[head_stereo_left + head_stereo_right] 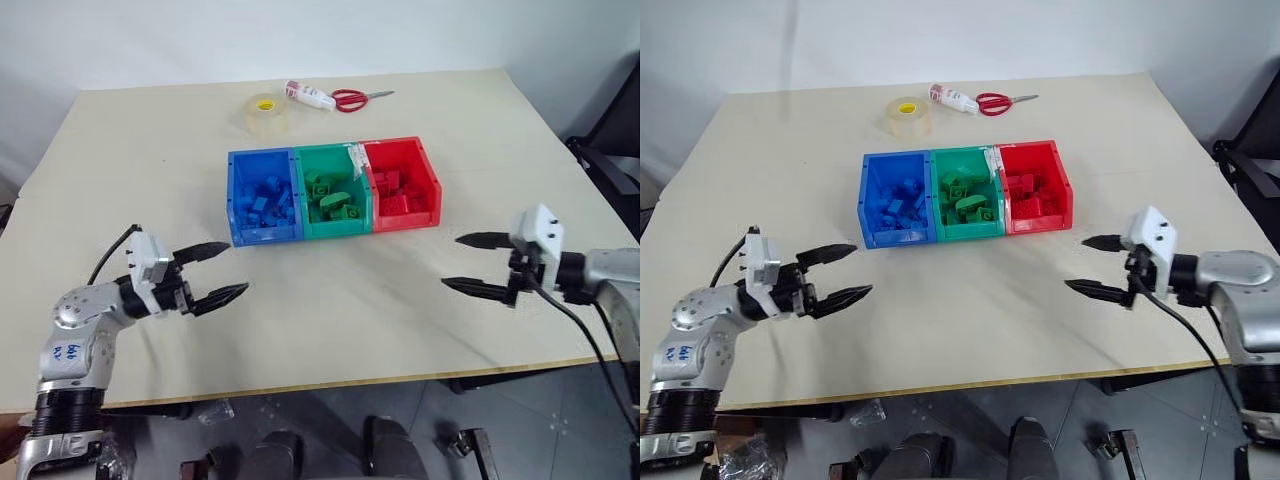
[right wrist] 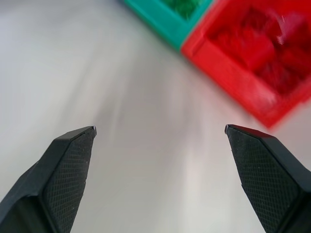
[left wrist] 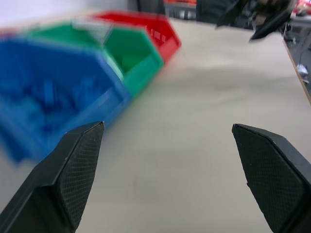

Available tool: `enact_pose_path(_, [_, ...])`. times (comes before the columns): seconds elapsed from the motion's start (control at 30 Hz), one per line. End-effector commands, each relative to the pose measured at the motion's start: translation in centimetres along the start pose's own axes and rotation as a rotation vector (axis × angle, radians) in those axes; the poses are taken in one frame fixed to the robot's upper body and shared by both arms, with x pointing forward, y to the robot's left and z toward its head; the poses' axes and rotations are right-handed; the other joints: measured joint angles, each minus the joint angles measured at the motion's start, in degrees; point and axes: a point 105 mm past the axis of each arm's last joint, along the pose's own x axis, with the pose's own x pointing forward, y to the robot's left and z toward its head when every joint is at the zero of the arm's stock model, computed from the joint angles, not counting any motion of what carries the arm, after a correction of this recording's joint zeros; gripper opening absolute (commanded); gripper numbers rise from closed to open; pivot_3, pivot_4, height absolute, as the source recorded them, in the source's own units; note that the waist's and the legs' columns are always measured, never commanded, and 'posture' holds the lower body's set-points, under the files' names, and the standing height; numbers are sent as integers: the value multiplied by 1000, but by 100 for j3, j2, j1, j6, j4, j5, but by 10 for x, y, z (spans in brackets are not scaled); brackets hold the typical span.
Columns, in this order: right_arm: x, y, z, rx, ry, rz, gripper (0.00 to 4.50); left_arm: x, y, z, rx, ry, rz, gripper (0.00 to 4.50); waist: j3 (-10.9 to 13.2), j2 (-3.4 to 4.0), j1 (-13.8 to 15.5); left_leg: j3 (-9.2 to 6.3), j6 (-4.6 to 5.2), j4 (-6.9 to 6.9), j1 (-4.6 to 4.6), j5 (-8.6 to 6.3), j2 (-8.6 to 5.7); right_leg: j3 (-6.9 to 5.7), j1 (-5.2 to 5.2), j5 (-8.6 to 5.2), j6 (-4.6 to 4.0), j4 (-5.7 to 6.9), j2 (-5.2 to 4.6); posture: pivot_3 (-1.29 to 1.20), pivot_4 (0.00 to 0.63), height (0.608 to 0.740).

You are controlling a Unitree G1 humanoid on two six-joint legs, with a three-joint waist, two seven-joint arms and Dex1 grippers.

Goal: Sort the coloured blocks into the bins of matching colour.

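Three joined bins stand mid-table: the blue bin point(image 1: 240, 205), the green bin point(image 1: 335, 230) and the red bin point(image 1: 428, 170). Blue blocks point(image 1: 268, 200) lie in the blue one, green blocks point(image 1: 330, 197) in the green one, red blocks point(image 1: 392, 192) in the red one. My left gripper point(image 1: 228, 270) hovers open and empty in front of the blue bin, near the table's left front. Over the right front of the table my right gripper point(image 1: 463, 262) also stands open with nothing between its fingers, apart from the red bin point(image 2: 233, 73).
At the table's far side lie a roll of clear tape point(image 1: 266, 111), a small white bottle point(image 1: 308, 95) and red-handled scissors point(image 1: 358, 98). Bare tabletop point(image 1: 340, 300) stretches between the two grippers. A dark chair point(image 1: 610, 150) stands off the right edge.
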Motion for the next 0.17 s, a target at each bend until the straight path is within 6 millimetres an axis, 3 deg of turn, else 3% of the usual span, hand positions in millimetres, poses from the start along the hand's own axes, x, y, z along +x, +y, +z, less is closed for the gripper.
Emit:
enact_pose_path(0.03, [-6,-1,6,-26,-21,-6,4457,-13,8,9,48,-17,8,4500,0,0,6,1,0,2,0,0,0,0,1,0,0,0,0,0,150,740])
enact_pose_path(0.17, [-2,-2,11,-23,-50,-20,4457,-13,11,12,69,-25,1,4500,0,0,8,1,0,3,0,0,-2,0,1,0,0,1,-3,0,150,740])
